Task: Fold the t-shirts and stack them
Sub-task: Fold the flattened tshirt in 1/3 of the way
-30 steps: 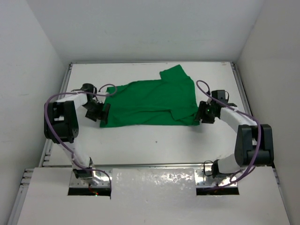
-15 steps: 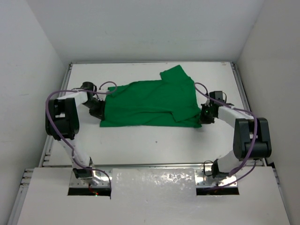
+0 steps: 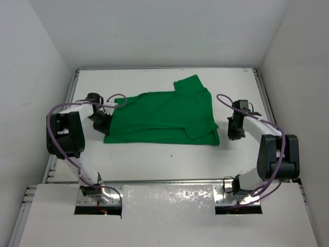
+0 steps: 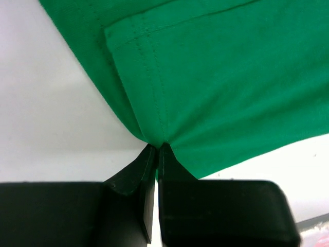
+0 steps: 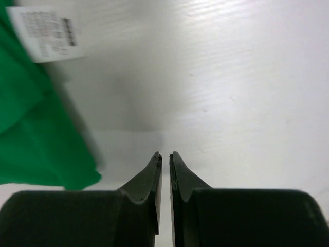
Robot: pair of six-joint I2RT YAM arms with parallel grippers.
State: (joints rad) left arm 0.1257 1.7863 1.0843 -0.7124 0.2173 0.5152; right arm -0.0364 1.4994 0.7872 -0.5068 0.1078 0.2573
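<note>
Lying flat on the white table (image 3: 169, 159): one t-shirt (image 3: 164, 116), plain bright green, short-sleeved, no print. It is spread crosswise between the two arms. One sleeve is at its far right corner, and a folded flap overlaps its near right part.

Left gripper (image 3: 104, 125): at the shirt's left edge, near its near left corner. In the left wrist view, the gripper (image 4: 156, 148) has its black fingers pressed together on a stitched hem of the shirt (image 4: 216, 77). Cloth puckers into creases at the pinch point. Bare table shows on both sides of the gathered cloth.

Right gripper (image 3: 233, 135): just off the shirt's right edge, near its near right corner, apart from the cloth. In the right wrist view, the gripper (image 5: 165, 154) has its jaws a narrow slit apart with nothing between them. They point over bare table (image 5: 231, 77). The shirt (image 5: 31, 144) lies to the left of the fingers, its corner clear of them.

Label (image 5: 46, 33): white, printed, at the shirt's edge in the right wrist view's upper left. The print is too blurred to read.

Cables (image 3: 54, 116): purple, looping along both arms beside the shirt.

Walls (image 3: 154, 31): plain white, on the far, left and right sides of the shirt.
</note>
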